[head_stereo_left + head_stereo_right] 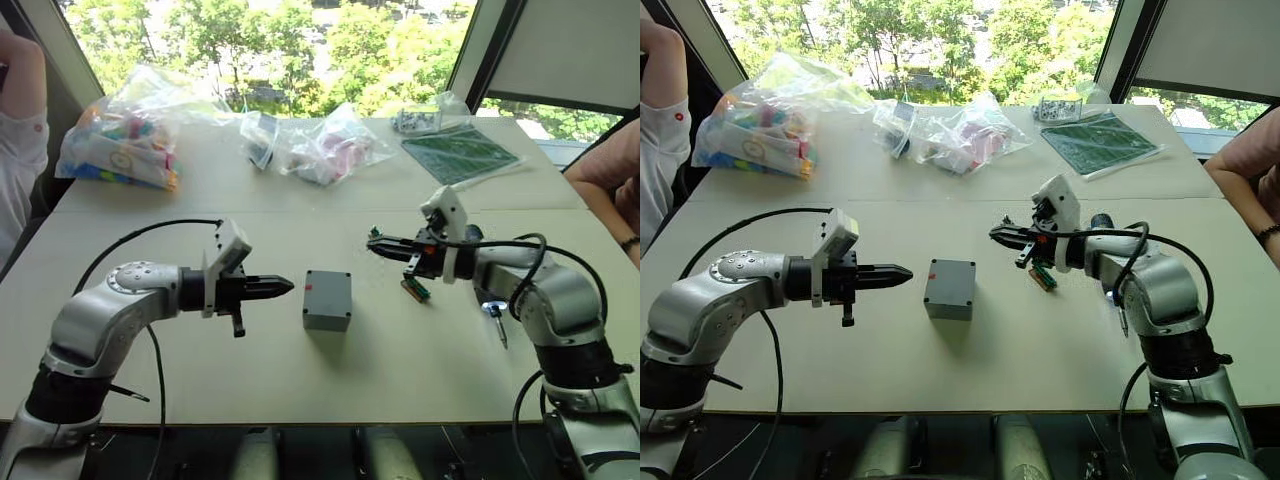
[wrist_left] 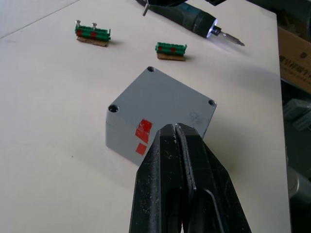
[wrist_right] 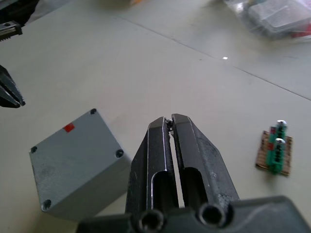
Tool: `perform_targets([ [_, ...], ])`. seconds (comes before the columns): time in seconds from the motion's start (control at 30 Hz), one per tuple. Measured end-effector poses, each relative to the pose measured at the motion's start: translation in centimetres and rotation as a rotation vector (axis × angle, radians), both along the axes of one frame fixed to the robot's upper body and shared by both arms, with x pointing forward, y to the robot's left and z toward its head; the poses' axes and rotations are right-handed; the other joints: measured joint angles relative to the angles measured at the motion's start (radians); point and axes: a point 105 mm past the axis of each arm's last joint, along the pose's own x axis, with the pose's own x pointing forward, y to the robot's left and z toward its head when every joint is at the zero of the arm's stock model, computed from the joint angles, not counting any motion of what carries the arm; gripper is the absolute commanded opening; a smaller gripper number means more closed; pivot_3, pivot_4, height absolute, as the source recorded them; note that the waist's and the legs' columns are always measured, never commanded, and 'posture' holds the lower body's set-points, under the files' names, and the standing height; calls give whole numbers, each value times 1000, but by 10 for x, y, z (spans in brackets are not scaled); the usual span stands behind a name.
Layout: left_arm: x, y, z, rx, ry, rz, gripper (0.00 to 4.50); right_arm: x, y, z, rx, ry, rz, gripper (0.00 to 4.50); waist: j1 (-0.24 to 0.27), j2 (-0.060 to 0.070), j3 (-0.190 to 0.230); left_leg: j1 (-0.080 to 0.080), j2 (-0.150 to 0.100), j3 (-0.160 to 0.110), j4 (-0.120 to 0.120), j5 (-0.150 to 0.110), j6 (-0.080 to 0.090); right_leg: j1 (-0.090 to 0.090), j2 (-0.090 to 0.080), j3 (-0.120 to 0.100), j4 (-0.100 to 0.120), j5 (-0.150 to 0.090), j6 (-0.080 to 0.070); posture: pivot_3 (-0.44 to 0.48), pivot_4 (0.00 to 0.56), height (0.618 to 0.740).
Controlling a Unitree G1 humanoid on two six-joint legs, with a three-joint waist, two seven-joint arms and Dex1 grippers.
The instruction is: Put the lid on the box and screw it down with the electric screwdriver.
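Table (image 1: pixel 420 360), pale and wide, carried everything. Clear bags of coloured parts (image 1: pixel 120 140) and a green circuit board (image 1: pixel 460 152) lay along its far side. The box (image 1: pixel 327 299) stood at the table's middle with the lid (image 2: pixel 163 99) already seated on top, red marks on its side. The left claw (image 1: pixel 283 288) hovered just beside the box, fingers pressed together and empty. The right claw (image 1: pixel 378 245) hung above the table on the box's other side, its fingers together on what looked like a tiny screw. The electric screwdriver (image 1: pixel 495 320) lay by the right arm. Two small green terminal blocks (image 2: pixel 170 50) sat near the screwdriver.
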Motion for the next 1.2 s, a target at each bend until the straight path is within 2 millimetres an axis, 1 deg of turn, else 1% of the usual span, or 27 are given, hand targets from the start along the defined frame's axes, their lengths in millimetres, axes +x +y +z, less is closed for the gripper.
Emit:
perform_targets([
  [0.07, -2, 3, -1, 2, 2, 15, 0, -3, 7, -6, -10, 21, 28, 50, 6, 0, 0, 0, -1, 1, 1, 0, 0, 0, -1, 0, 0, 0, 0, 0, 150, 740],
  [0.4, -11, -3, -4, -13, 3, 23, 0, -8, 14, -14, -33, 46, 76, 50, 4, -1, 0, 0, 0, 1, 2, 0, 0, 1, -1, 0, 0, 0, 0, 0, 150, 740],
  [0.73, -11, -4, -4, -21, 4, 26, 0, -8, 12, -18, -57, 48, 76, 50, 3, -1, 1, 0, 0, 1, 2, 0, 0, 1, -1, 0, 0, 0, 0, 0, 150, 740],
  [0.87, -10, -4, -4, -22, 4, 26, 0, -7, 12, -24, -74, 53, 65, 50, 3, -1, 1, 0, 0, 1, 2, 0, 0, 1, -1, 0, -1, 0, 0, 0, 150, 740],
  [1.1, -10, -4, -4, -22, 4, 24, 0, -6, 12, -27, -88, 57, 64, 50, 3, -1, 1, 0, 0, 1, 2, 0, 0, 1, -1, 0, -1, 0, 0, 0, 150, 740],
  [1.13, -10, -4, -4, -22, 4, 24, 0, -6, 12, -27, -88, 57, 64, 578, 3, -2, 1, 0, 0, 1, 2, 0, 0, 1, -1, 0, -1, 0, 0, 0, 150, 740],
  [1.17, -10, -4, -4, -22, 4, 25, 0, -6, 12, -28, -88, 57, 63, 686, 3, -1, 1, 0, 0, 1, 2, 0, 0, 1, -1, 0, -1, 0, 0, 0, 150, 740],
  [1.2, -10, -4, -4, -22, 4, 25, 0, -5, 12, -28, -88, 58, 62, 1145, 3, -2, 1, 0, 0, 1, 2, 0, 0, 1, -1, 0, -1, 0, 0, 0, 150, 740],
])
